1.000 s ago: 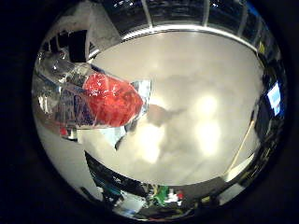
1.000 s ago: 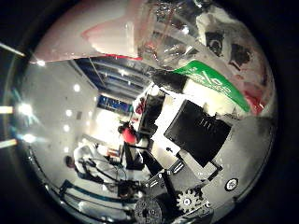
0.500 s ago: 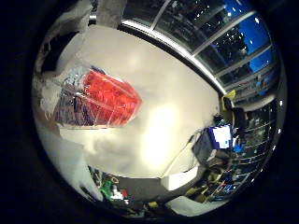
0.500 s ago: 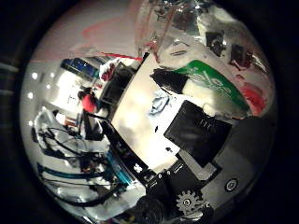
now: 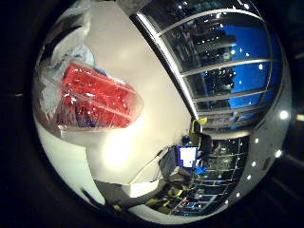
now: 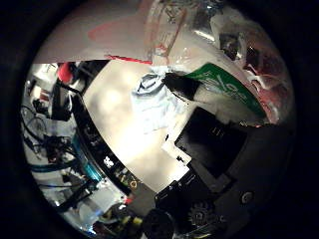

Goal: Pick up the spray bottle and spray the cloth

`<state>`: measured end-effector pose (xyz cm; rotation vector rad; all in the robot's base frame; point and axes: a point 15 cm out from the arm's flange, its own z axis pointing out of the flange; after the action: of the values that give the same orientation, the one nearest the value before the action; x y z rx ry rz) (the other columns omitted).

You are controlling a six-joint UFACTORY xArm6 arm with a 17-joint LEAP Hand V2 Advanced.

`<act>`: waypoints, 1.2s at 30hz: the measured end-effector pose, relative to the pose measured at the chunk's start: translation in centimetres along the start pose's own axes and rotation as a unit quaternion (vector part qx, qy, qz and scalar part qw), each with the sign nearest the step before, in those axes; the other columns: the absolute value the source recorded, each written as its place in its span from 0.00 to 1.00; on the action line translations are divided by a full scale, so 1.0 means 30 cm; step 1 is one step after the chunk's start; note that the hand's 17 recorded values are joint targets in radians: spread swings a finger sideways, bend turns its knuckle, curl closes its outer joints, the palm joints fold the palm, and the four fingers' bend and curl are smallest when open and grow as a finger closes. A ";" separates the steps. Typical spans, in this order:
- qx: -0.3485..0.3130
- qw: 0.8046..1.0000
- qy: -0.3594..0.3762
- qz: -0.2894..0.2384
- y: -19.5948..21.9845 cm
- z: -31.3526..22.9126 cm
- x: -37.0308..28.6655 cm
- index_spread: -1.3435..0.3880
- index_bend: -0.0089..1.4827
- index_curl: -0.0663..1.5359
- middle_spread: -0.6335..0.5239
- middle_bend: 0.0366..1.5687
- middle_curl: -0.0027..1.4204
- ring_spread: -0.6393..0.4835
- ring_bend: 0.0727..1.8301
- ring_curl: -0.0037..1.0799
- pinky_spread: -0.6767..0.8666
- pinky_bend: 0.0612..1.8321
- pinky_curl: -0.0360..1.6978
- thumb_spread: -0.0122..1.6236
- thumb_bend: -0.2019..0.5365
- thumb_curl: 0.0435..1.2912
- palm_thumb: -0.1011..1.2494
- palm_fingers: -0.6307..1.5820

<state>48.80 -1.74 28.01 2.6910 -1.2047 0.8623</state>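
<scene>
A clear spray bottle with red liquid fills much of the little finger side view, close against my palm. In the thumb side view its green label and black nozzle show. My hand, black and white parts, is curled round the bottle and holds it above the white table. A pale blue and white cloth lies crumpled on the table, just beyond the nozzle tip. Part of the cloth is hidden behind the bottle.
Dark windows run along the far side of the room. A lit screen and clutter stand past the table's edge. A teal frame with equipment lines the table's other edge.
The whole picture has swung in both views, so the hand has turned. The bottle stays fixed against the palm. The cloth has come into the thumb side view by the nozzle.
</scene>
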 end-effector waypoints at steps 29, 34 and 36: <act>-0.021 0.999 0.032 -0.035 -0.027 0.067 -0.122 0.67 0.84 0.50 0.48 0.89 0.47 0.39 0.74 0.73 0.35 0.54 0.89 0.56 0.25 0.56 0.82 0.80; -0.005 0.999 0.035 0.002 -0.038 0.016 -0.067 0.67 0.84 0.50 0.48 0.89 0.47 0.39 0.74 0.73 0.35 0.54 0.90 0.56 0.25 0.56 0.81 0.80; 0.005 0.999 0.026 0.024 -0.052 -0.009 -0.064 0.67 0.84 0.50 0.48 0.89 0.47 0.39 0.74 0.73 0.35 0.54 0.90 0.56 0.25 0.56 0.81 0.80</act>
<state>48.75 0.69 27.50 2.6410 -1.2613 0.9410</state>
